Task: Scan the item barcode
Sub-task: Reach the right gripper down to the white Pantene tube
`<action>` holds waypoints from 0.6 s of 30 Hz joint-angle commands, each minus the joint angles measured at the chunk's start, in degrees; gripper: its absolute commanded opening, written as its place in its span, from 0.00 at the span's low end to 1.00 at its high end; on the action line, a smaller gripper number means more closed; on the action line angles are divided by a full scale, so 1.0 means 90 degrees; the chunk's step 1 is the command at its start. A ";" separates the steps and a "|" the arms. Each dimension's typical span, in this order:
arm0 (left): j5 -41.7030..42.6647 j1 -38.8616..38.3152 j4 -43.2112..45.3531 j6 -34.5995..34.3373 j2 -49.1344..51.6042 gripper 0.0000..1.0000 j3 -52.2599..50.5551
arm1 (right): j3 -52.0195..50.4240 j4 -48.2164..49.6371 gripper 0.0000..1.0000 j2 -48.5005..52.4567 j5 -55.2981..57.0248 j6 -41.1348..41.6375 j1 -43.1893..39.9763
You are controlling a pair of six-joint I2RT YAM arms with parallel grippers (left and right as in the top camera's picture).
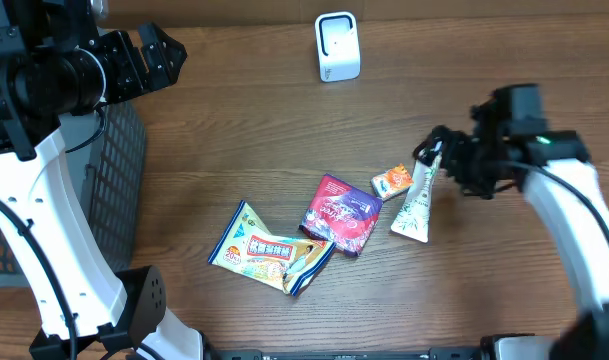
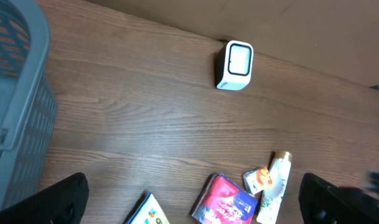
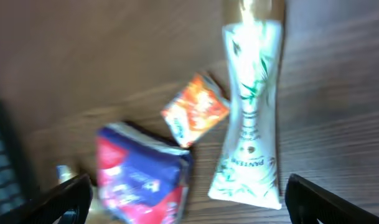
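Observation:
Several items lie on the wooden table: a white tube (image 1: pixel 416 203) (image 3: pixel 250 143), a small orange packet (image 1: pixel 392 181) (image 3: pixel 195 111), a red and purple pouch (image 1: pixel 340 213) (image 2: pixel 229 200) (image 3: pixel 142 180) and a yellow and white snack packet (image 1: pixel 269 250). The white scanner (image 1: pixel 337 45) (image 2: pixel 234 65) stands at the far edge. My right gripper (image 1: pixel 439 152) (image 3: pixel 189 202) hovers open over the tube's cap end, holding nothing. My left gripper (image 1: pixel 169 55) (image 2: pixel 192 205) hangs open high at the far left, well away from the items.
A grey slatted basket (image 1: pixel 114 190) (image 2: pixel 15 93) stands at the table's left edge, under the left arm. The right arm's white link (image 1: pixel 574 220) reaches in from the right.

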 commanded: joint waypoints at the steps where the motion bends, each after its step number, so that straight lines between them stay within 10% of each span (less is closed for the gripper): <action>1: 0.0068 0.0027 0.0012 0.0053 -0.0032 1.00 0.0070 | 0.0095 0.0036 1.00 0.0408 0.0389 0.0078 0.0163; 18: 0.0068 0.0027 0.0012 0.0053 -0.0032 1.00 0.0070 | 0.0092 0.0097 1.00 0.0508 0.0342 0.0049 0.0160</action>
